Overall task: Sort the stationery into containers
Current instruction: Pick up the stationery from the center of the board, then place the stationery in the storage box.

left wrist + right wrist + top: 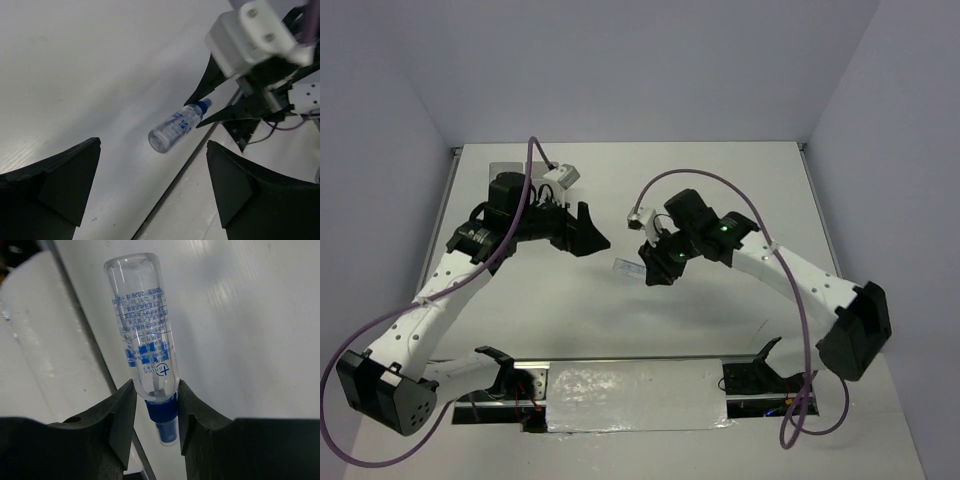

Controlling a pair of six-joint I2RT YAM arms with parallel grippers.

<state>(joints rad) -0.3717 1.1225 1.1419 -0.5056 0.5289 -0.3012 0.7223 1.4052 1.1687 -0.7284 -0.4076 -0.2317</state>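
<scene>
My right gripper [655, 272] is shut on the blue neck of a blue-tipped clear pen-like tube [142, 330] with blue print. The tube's clear end sticks out past the fingers. In the top view the tube [628, 266] points left, toward my left gripper [590, 235]. In the left wrist view the tube [175, 127] and the right gripper [202, 107] lie straight ahead between my left fingers [65, 180], which are wide open and empty. The pastel sticks and thin pens are out of view. The four-compartment box cannot be made out; the left arm covers the far left corner.
A dark seam [85, 335] runs along the near edge of the white table. A shiny metal plate [630, 395] lies between the arm bases at the near edge. White walls close in the table at the back and sides.
</scene>
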